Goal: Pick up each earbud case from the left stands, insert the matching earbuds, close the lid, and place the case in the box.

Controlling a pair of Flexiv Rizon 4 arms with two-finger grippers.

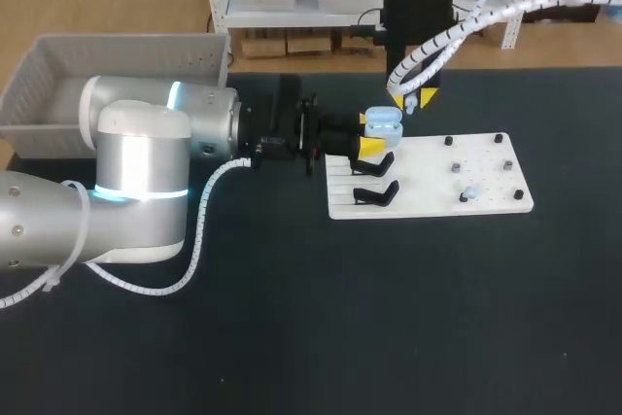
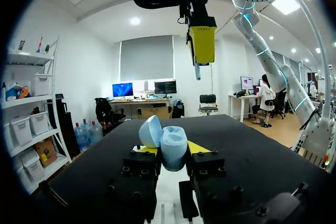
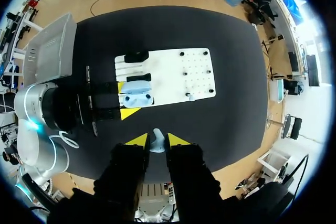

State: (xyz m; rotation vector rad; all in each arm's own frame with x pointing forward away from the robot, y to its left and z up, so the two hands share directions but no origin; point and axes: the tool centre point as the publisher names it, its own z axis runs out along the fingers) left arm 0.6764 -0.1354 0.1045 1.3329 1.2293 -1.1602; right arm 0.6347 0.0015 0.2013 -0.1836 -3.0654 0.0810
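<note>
1. Pale-blue oval plastic earbud case [image 1: 382,123] is pinched from two sides between the yellow fingertips of the left tool [image 1: 370,133]. The fingers stand only as far apart as the case is wide.
2. The case is held over the left end of the flat white board [image 1: 437,203], just beside the two black stands [image 1: 375,193], and does not rest on either.
3. Case lid [image 2: 150,131] is swung open. It stands up on the side facing the far edge of the worktop, and the open cavity [image 2: 173,137] faces upward.
4. The long axis of the case looks roughly level with the black worktop [image 1: 292,318]. It runs along the left tool's fingers, from the arm towards the board.
5. Right tool [image 1: 414,99] comes down from the far side and hangs above the case and slightly beyond it, apart from it.
6. Its fingers are nearly together, gripping a small pale-blue earbud [image 3: 157,141] between the yellow tips.
7. In the left wrist view the earbud stem [image 2: 197,72] pokes straight down below the right tool, so its long axis is upright with the stem end lowest.
8. A second pale earbud [image 1: 469,191] sits on the right part of the white board among small black pegs, well apart from both tools.
9. Grey plastic box [image 1: 58,65] with slotted walls stands at the far left corner of the worktop, behind the left arm and well apart from the case.
</note>
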